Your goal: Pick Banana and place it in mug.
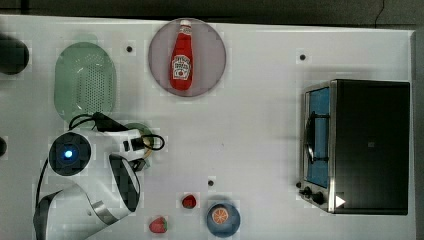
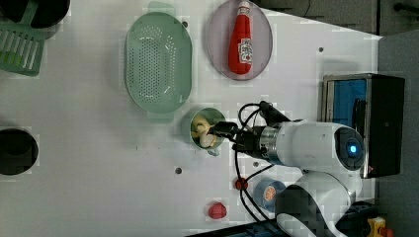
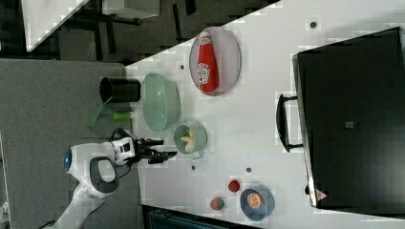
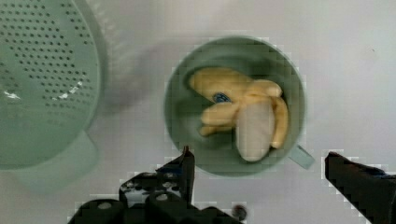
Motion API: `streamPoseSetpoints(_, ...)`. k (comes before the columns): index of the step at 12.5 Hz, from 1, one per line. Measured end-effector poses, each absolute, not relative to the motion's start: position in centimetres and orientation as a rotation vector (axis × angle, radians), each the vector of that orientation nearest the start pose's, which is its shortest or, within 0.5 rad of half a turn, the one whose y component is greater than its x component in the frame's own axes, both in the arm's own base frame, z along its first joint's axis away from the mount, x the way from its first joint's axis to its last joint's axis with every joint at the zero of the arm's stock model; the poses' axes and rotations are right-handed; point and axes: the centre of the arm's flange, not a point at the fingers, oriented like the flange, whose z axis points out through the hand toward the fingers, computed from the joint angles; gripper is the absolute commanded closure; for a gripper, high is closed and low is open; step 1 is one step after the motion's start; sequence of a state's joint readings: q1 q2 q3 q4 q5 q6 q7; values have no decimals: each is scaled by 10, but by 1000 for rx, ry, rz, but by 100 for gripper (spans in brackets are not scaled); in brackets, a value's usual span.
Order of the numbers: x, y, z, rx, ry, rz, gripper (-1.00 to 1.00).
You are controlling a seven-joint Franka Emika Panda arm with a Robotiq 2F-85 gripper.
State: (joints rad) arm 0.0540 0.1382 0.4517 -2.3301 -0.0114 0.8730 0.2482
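A robot lab's mock kitchen: white bolt-holed table (image 1: 260, 130) with toaster oven (image 1: 357, 145), colander (image 1: 85, 82), ketchup bottle (image 1: 181, 55).

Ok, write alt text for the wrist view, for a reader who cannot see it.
A pale yellow banana lies inside a round pale-green mug on a white table, seen from directly above. The tool hangs open over the mug's rim, its two dark fingers spread apart and holding nothing. A green perforated colander sits beside the mug.
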Motion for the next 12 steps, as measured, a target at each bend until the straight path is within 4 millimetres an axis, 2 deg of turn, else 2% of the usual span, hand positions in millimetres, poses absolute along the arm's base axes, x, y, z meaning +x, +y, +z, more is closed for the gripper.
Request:
streamPoseSetpoints(2, 458, 250, 295, -2970, 844, 41, -100)
streamPoseSetpoints(3, 461, 242, 310, -2979, 891, 53, -100)
streamPoseSetpoints(5, 469, 211, 353, -2991, 993, 42, -100)
streamPoseSetpoints(7, 481, 166, 413, -2952, 1136, 2, -100)
streamPoseSetpoints(10, 499, 83, 508, -2853, 1358, -5, -100)
streamPoseSetpoints(12, 490, 23, 556, -2778, 1475, 0, -100)
